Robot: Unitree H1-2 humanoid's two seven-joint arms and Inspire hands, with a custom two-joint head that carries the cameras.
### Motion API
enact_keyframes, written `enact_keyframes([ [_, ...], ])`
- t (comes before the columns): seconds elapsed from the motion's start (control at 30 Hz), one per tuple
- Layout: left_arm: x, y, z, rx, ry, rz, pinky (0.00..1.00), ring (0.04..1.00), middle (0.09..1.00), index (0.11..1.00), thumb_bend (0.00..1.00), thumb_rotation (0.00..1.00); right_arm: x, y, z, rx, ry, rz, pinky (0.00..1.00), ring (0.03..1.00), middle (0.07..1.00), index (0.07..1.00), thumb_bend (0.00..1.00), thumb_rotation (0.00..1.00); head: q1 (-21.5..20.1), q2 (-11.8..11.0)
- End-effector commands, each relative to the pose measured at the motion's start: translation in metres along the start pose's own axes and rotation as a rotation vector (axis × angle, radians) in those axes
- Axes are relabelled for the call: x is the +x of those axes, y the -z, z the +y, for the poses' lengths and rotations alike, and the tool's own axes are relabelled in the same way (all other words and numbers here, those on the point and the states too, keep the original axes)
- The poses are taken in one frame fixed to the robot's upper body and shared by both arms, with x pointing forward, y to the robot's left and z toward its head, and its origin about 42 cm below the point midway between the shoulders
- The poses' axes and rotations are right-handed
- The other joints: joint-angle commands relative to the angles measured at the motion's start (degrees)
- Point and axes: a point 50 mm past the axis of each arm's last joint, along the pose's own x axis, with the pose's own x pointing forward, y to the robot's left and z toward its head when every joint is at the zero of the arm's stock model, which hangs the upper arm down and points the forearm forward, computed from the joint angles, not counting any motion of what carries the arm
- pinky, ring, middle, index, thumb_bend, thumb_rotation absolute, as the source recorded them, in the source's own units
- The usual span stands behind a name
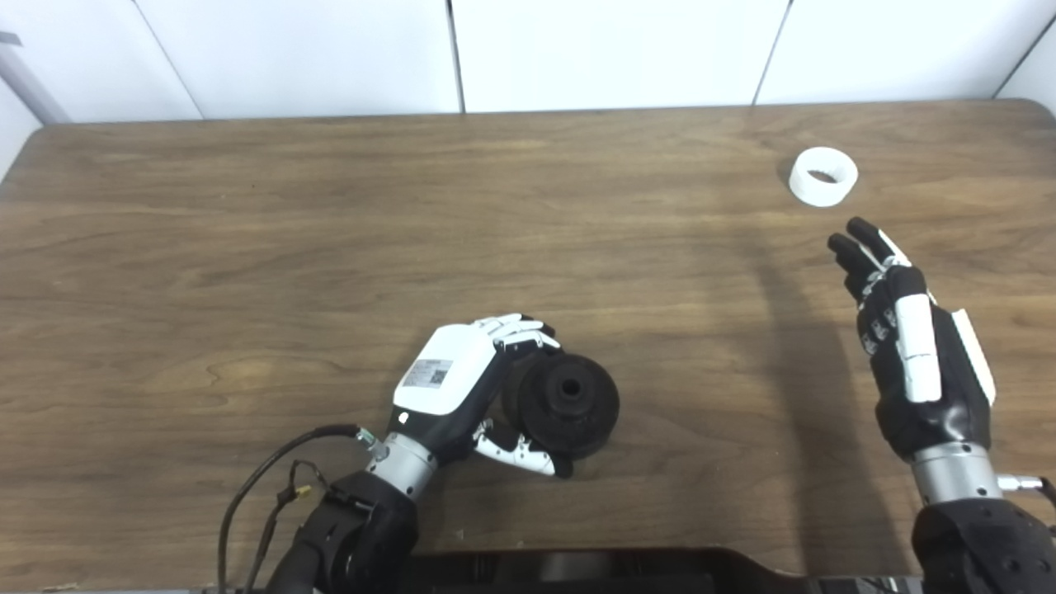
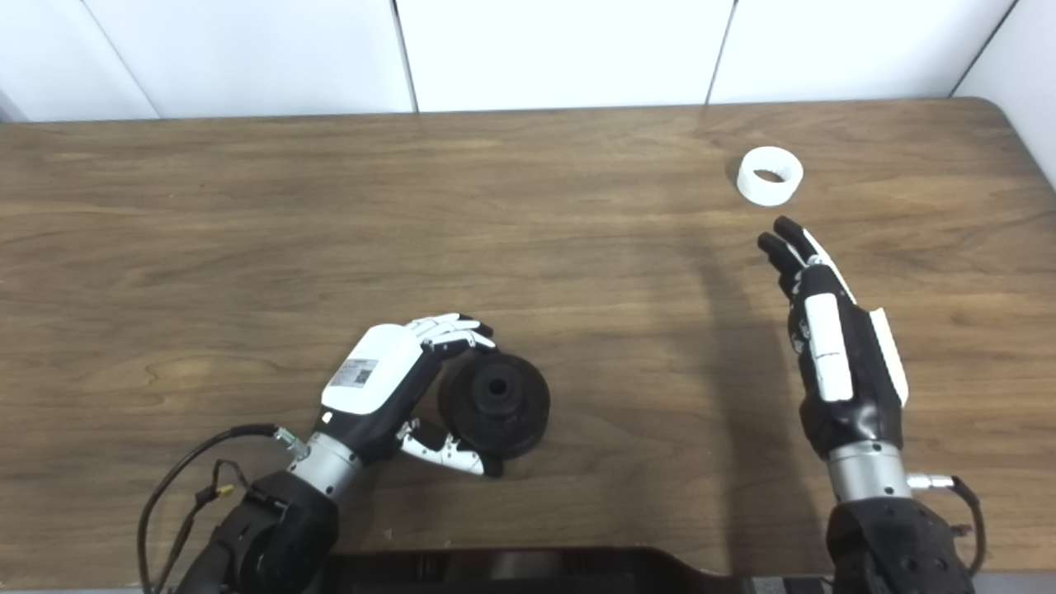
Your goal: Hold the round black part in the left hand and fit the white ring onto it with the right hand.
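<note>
The round black part [image 1: 568,402] lies on the wooden table near the front, its centre hole facing up. My left hand [image 1: 462,379] wraps it from the left: fingers [image 1: 518,328] curl over its upper left rim and the thumb [image 1: 521,452] runs under its lower edge. The white ring [image 1: 822,176] lies flat at the far right of the table. My right hand [image 1: 912,346] hovers nearer to me than the ring, open, fingers stretched toward it and a short gap away, holding nothing.
The table [image 1: 330,231] is bare wood, with white wall panels behind its far edge. A black cable [image 1: 264,478] loops off my left wrist. A dark body part [image 1: 577,573] lines the front edge.
</note>
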Motion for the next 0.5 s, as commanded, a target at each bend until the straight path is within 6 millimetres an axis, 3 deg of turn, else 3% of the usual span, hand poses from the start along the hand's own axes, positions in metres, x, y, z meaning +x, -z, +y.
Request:
enact_keyframes([
  [0.0,-0.003,0.012,0.000,0.034,0.025,0.046,0.83,0.868,0.817,0.487,0.52,0.06,0.006,-0.014,0.003,0.020,0.006,-0.077,1.00,0.948,0.886,0.887,0.62,0.92,-0.06,0.07],
  [0.23,-0.002,0.019,-0.003,0.028,0.037,0.053,0.81,0.865,0.815,0.487,0.52,0.06,0.018,-0.025,-0.001,0.032,-0.005,-0.097,1.00,0.953,0.892,0.893,0.60,0.84,-3.62,-2.95],
  [0.47,-0.002,0.023,-0.004,0.013,0.061,0.065,0.85,0.873,0.822,0.487,0.52,0.06,0.050,-0.056,-0.016,-0.128,-0.070,-0.080,1.00,0.996,0.960,0.931,0.67,0.58,-4.16,-2.70],
])
